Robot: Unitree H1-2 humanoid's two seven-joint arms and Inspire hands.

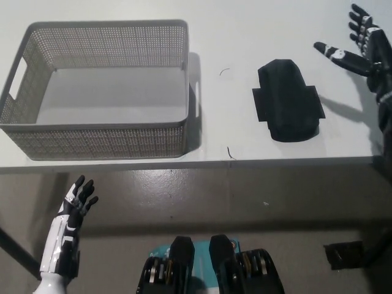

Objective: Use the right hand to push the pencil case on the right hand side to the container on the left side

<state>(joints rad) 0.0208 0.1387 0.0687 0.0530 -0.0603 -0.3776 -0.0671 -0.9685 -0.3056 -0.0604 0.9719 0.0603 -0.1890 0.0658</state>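
The black soft fabric pencil case (288,101) lies well apart from the grey mesh plastic container (98,144); the black right hand (362,50), fingers spread and empty, should settle against its right edge and sweep leftward.

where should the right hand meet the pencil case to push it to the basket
Meet the pencil case on its long right side, coming from the right where the open right hand hovers. It lies lengthwise front to back, so a mid-side contact should slide it straight left toward the basket. The left hand rests low, off the table.
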